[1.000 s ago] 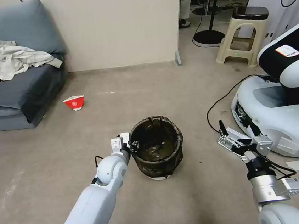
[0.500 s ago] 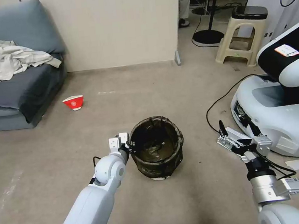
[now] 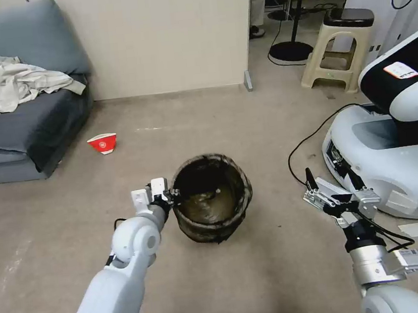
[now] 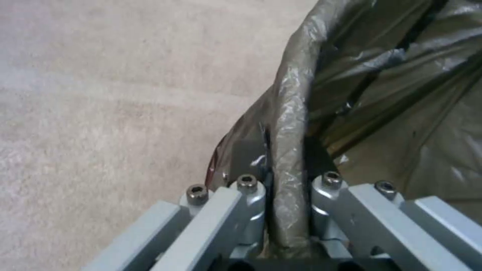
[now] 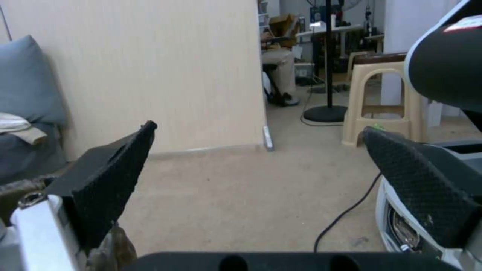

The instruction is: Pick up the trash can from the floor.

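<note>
Left wrist view: the left gripper [image 4: 289,195] pinches the trash can [image 3: 209,201] by its bag-covered rim, which looks light but slippery.

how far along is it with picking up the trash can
Done: the left claw is shut on the trash can rim, pinching the bag-covered edge. In hand: the can leans toward that claw, so a lift looks begun, though I can't tell if it has cleared the floor. Left: raising it fully. The right claw hangs open, apart.
</note>
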`<state>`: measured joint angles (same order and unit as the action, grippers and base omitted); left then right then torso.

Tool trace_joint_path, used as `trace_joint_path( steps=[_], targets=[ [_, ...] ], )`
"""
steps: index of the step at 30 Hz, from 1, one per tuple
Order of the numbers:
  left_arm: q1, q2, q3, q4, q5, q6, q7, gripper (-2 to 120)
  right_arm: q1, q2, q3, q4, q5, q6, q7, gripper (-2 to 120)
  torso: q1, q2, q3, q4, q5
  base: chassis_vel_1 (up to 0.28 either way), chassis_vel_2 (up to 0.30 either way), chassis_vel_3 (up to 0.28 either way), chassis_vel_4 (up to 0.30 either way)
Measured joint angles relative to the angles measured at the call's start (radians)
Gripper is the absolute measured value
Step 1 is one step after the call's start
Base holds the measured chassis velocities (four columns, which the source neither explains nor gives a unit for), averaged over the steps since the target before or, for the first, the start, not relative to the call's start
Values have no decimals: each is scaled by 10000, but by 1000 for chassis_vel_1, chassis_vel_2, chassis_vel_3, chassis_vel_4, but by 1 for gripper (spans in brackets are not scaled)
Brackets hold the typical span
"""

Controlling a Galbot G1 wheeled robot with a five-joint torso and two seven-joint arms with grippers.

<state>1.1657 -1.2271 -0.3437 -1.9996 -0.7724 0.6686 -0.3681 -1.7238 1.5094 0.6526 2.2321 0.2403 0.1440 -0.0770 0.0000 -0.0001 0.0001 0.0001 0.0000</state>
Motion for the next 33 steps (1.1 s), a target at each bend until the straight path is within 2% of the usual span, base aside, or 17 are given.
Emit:
trace_joint_path(
  steps=[7,17,33],
  targets=[
    [423,172,-308,-914,-510,100,-105,3,-5,-16,-14,48,-3,-9,-9,100,0,0,0,-1,-1,0,0,0,0],
    [1005,293,-664,-1755,-775,110,-116,3,-29,-59,-8,114,27,-13,-17,100,0,0,-1,0,0,0,0,0,0],
    [1268,264,-818,-2223,-849,171,-112,3,-169,-63,-8,255,46,19,-33,100,0,1,-1,-1,0,0,0,0,0]
  ],
)
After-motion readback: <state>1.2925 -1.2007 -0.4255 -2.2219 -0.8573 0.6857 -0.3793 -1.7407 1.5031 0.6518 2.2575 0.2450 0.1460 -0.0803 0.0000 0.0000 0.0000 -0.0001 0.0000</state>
